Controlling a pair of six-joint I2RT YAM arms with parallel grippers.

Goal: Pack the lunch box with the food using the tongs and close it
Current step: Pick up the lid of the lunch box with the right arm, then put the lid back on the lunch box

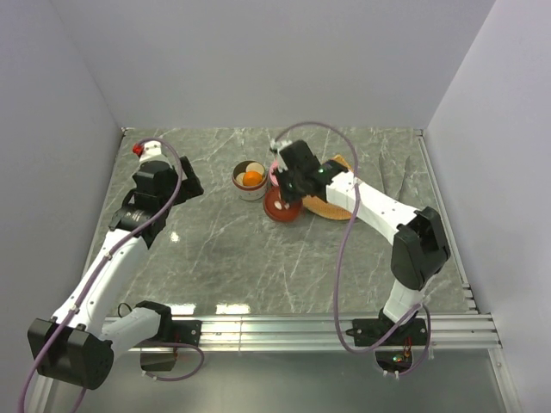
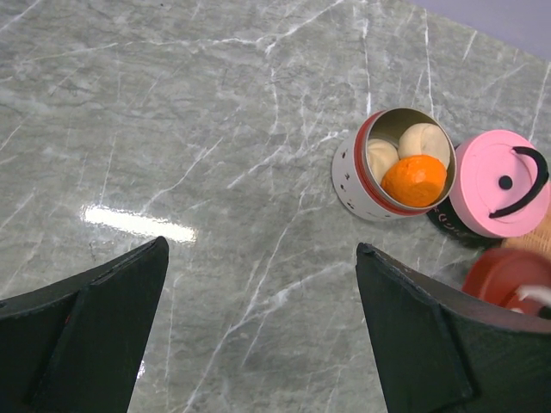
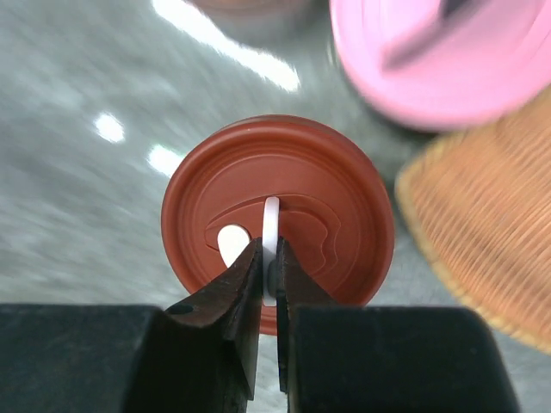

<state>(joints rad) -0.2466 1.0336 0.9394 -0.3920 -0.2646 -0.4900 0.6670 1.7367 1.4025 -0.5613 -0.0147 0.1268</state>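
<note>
Right gripper [image 3: 269, 258] pinched shut on the white handle [image 3: 271, 215] of the red lid [image 3: 344, 189], close between pink lid [image 3: 448, 60] and woven tray [image 3: 491, 232]. Lid is held clear above the marble tabletop [image 2: 215, 129]. Left gripper [image 2: 261, 249] spread wide, holding nothing, over marble left of the round lunch box [image 2: 349, 176] holding cream balls [image 2: 424, 138] and an orange ball [image 2: 415, 179].

Top view high, behind, whole table [image 1: 224, 258]; 2 wrist views close, downward, share red lid [image 3: 331, 172]
</note>
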